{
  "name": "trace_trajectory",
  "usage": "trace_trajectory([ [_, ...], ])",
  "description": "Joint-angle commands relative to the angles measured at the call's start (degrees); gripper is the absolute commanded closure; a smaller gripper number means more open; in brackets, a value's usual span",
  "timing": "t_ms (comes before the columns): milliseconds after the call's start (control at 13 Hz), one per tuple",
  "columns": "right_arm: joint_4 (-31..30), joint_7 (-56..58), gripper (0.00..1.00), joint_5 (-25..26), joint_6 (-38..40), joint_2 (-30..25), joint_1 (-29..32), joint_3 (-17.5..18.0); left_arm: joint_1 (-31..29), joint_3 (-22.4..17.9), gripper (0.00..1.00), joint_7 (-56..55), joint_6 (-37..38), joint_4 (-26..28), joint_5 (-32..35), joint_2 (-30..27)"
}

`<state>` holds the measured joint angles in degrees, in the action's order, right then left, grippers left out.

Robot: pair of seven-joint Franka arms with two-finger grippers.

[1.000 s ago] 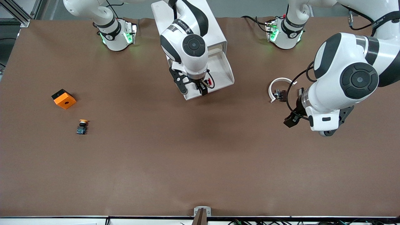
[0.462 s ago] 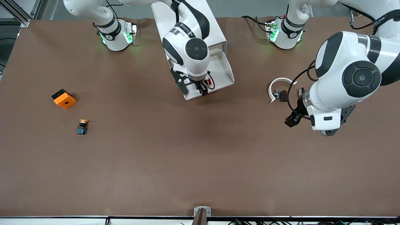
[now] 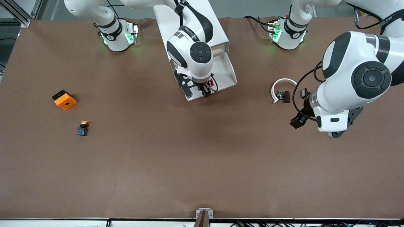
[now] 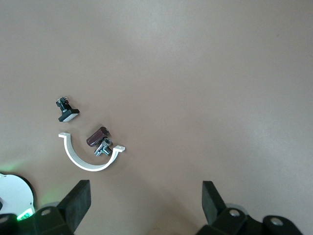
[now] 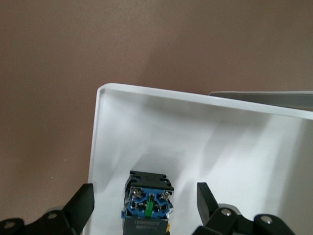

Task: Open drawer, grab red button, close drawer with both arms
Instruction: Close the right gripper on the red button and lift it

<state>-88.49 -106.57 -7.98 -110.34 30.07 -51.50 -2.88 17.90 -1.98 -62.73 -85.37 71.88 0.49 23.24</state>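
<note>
The drawer (image 3: pixel 228 74) stands pulled out of the white cabinet (image 3: pixel 189 19), its white tray open to view. My right gripper (image 3: pixel 198 91) hangs open over the drawer's front corner. In the right wrist view the button (image 5: pixel 148 200) lies on the drawer floor (image 5: pixel 220 142), blue base showing, between the spread fingers (image 5: pixel 80 205) without touching them. Its red cap shows in the front view beside my right hand. My left gripper (image 3: pixel 298 121) is open and empty above bare table, shown in its wrist view (image 4: pixel 145 198).
A white C-shaped clip (image 3: pixel 281 88) with a small dark cylinder (image 4: pixel 97 136) and a small black part (image 4: pixel 66 111) lies near my left gripper. An orange cube (image 3: pixel 64 100) and a yellow-capped button (image 3: pixel 83 127) lie toward the right arm's end.
My right arm has shifted slightly over the open drawer, toward the left arm's end. My left arm has drifted a little toward its own end. Both grippers stay open.
</note>
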Motion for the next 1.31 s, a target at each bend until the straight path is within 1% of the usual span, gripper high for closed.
trace_trajectory([
  [0,-0.19,-0.74,0.45,-0.81,-0.40,0.08,-1.06,-0.55,0.03,0.05,0.00,1.12,-0.23,1.77,1.27,-1.89],
  [231,-0.19,-0.74,0.76,-0.81,-0.40,0.08,-1.06,-0.55,0.03,0.05,0.00,1.12,-0.23,1.77,1.27,-1.80],
  [308,-0.19,-0.74,0.78,-0.81,-0.49,0.08,-1.06,-0.55,0.03,0.05,0.00,1.12,-0.23,1.77,1.27,-1.88],
  [846,1.65,-0.39,0.79,-0.81,0.30,-0.27,0.08,-0.72,0.11,0.05,0.00,1.12,-0.23,1.77,1.27,-1.80],
  [1154,6.56,-0.04,0.78,-0.89,6.53,-0.71,2.80,-0.81,0.12,0.05,0.00,1.12,-0.23,1.77,1.27,-1.80],
  [1231,7.53,0.48,0.79,-0.89,8.46,-1.67,3.94,-0.90,0.12,0.05,0.00,1.12,-0.23,1.77,1.27,-1.80],
])
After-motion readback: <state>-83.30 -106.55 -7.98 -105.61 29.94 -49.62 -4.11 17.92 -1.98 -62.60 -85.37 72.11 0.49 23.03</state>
